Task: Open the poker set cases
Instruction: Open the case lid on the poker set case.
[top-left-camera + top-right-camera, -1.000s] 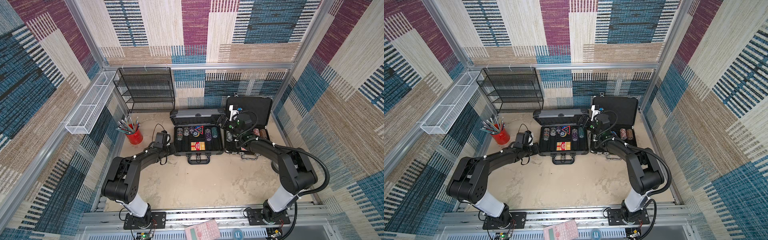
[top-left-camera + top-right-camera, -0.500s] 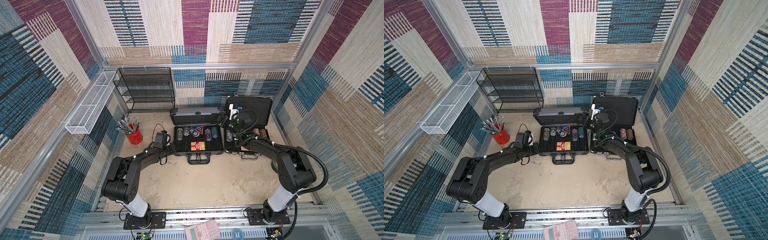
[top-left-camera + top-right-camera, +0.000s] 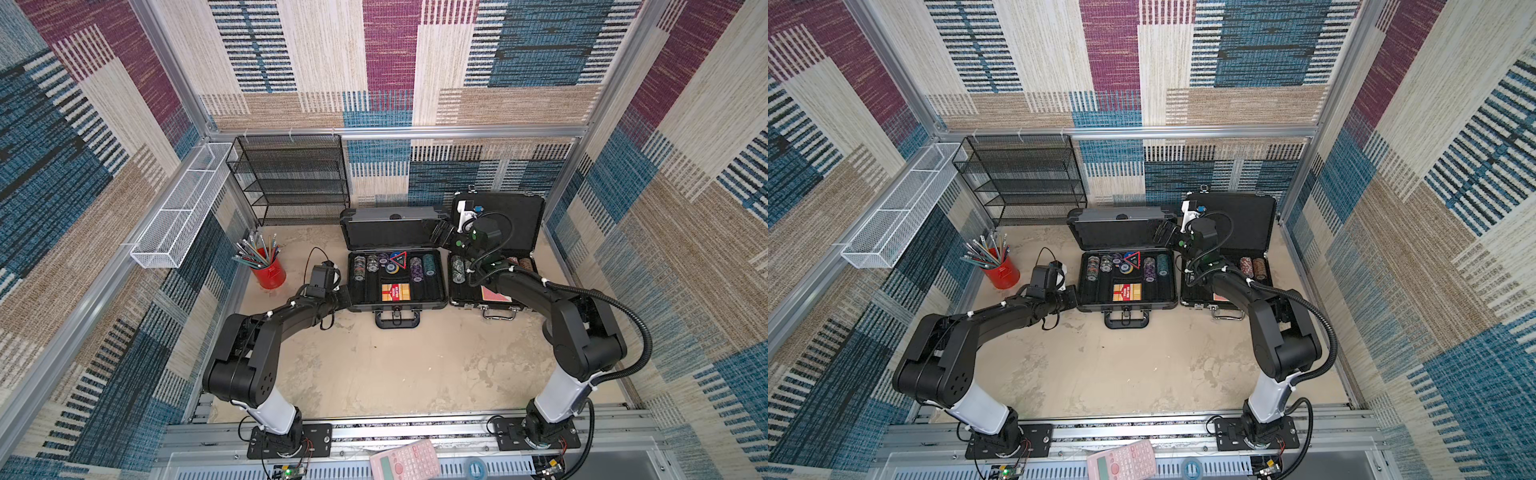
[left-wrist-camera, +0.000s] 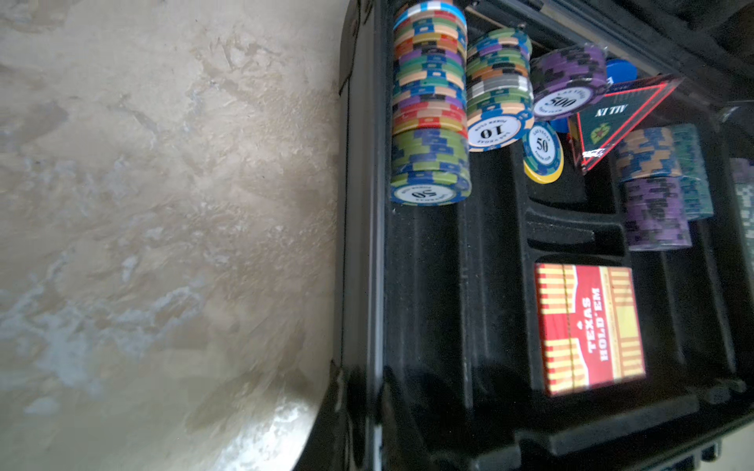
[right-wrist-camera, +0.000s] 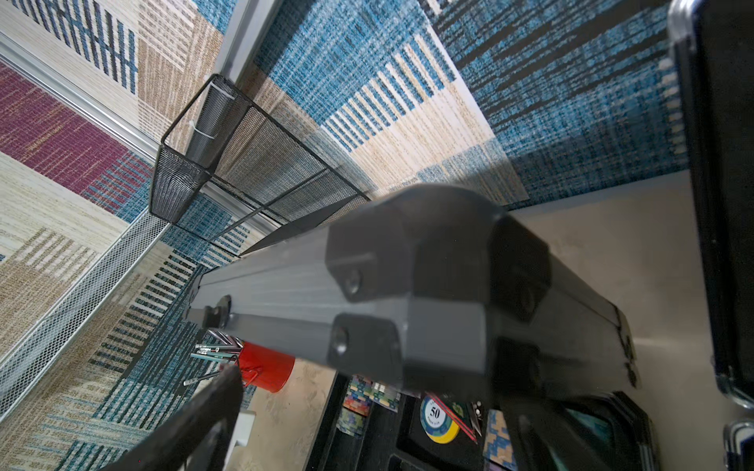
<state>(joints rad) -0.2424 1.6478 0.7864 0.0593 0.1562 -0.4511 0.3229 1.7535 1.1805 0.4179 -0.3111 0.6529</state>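
The grey poker set case [image 3: 397,305] lies open mid-table, its lid [image 3: 390,228] standing up behind chips and a red card deck [image 4: 587,326]. Beside it on the right, the black case [image 3: 490,297] is open too, lid [image 3: 515,220] upright against the back wall. My left gripper [image 3: 344,297] is at the grey case's left front corner, shut on its side wall [image 4: 363,244]. My right gripper [image 3: 436,235] is open at the grey lid's upper right corner; the black corner cap [image 5: 428,261] sits between its spread fingers [image 5: 196,420].
A black wire-mesh shelf [image 3: 291,178] stands at the back left and a white wire basket [image 3: 178,208] hangs on the left wall. A red cup of pencils [image 3: 270,272] is left of my left gripper. A pink calculator [image 3: 405,459] lies on the front rail.
The right arm has shifted very slightly beside the grey lid. The grey lid has tipped up a little; the black lid and the left arm stand as before.
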